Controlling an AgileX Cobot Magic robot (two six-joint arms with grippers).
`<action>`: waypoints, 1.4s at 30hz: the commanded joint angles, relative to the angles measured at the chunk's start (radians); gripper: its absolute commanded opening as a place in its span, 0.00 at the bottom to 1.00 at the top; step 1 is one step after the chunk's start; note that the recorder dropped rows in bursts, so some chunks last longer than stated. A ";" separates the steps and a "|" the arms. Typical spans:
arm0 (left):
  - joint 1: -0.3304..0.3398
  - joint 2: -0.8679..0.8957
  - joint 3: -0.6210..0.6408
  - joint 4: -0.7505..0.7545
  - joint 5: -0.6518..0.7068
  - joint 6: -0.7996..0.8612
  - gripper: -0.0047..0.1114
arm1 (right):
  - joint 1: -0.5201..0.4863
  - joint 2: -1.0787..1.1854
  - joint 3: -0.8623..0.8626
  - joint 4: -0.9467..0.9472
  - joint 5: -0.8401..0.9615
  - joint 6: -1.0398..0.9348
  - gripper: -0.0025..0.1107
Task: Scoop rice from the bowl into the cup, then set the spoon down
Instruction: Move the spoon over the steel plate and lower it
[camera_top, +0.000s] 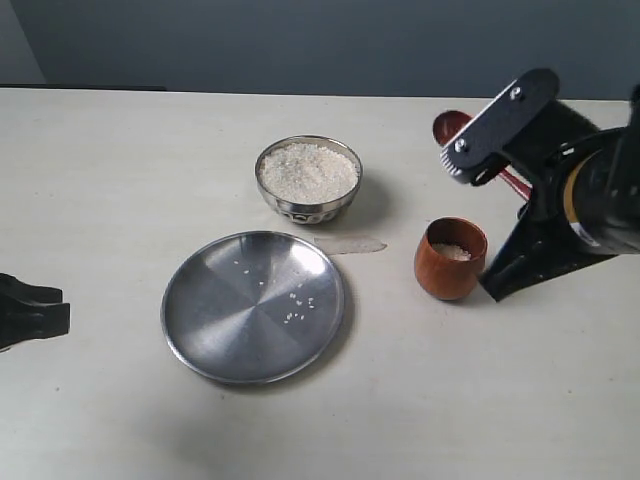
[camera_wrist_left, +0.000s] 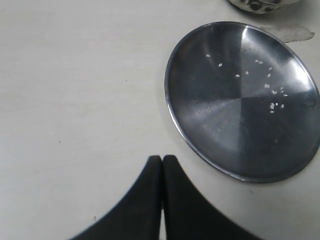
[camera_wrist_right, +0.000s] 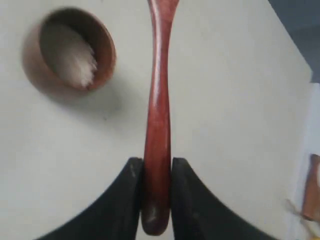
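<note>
Right gripper (camera_wrist_right: 157, 162): clamping reddish-brown wooden spoon (camera_wrist_right: 159, 100) by handle.
Left gripper (camera_wrist_left: 162, 162): clenched, empty.
Risk: a swung spoon could topple the rounded brown wooden cup (camera_wrist_right: 32, 60) near the fingertips.

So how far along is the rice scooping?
Done: some rice sits in the wooden cup. In hand: the right pincer is shut on the wooden spoon, beside the cup. To do: set the spoon down, maybe after more scoops, as the steel bowl is heaped. A few stray grains lie on the steel plate. The left pincer is shut, empty.
</note>
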 joint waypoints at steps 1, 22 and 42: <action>-0.002 -0.082 -0.006 -0.002 -0.002 0.052 0.04 | 0.000 -0.103 0.005 0.043 -0.098 0.142 0.02; -0.002 -0.230 -0.006 0.022 0.081 0.075 0.04 | 0.000 0.137 0.005 0.658 -0.767 -0.063 0.02; -0.002 -0.230 0.002 0.025 0.065 0.073 0.04 | 0.092 0.601 -0.218 0.694 -0.693 -0.102 0.02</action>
